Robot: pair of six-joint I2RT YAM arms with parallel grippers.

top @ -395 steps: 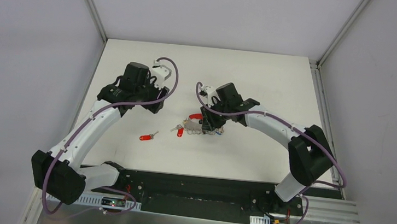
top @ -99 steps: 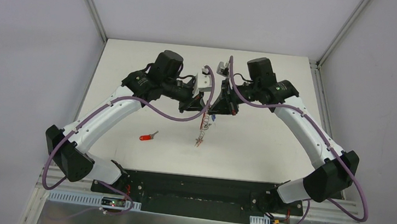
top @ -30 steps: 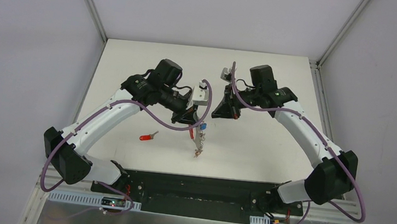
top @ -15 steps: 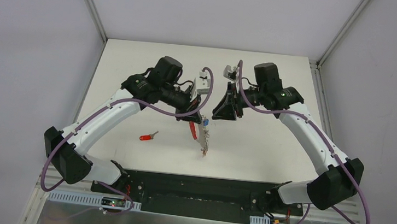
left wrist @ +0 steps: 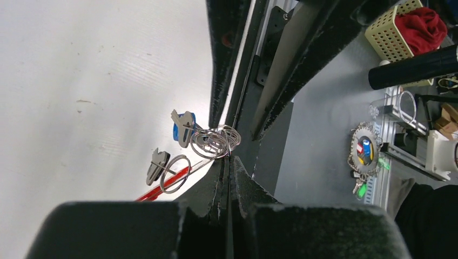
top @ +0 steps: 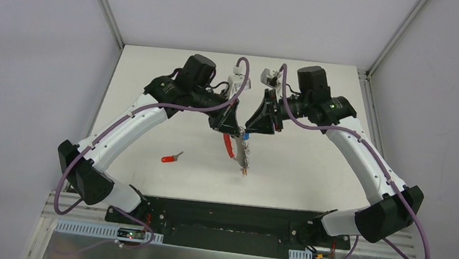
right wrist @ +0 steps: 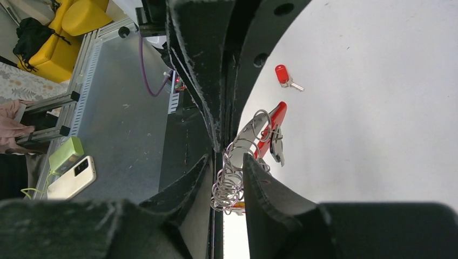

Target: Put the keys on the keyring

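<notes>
Left tool (left wrist: 229, 162) clamped on keyring (left wrist: 216, 143), hanging above desk (top: 312, 99). Right tool (right wrist: 230, 155) parted, jaws straddling its rings. Red-headed key (top: 169, 158) lies apart on desk.

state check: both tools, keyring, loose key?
left tool: shut on the keyring
right tool: open, jaws either side of the rings
keyring: hanging from left tool
red-headed key: loose, flat on the table, not on the keyring
</notes>
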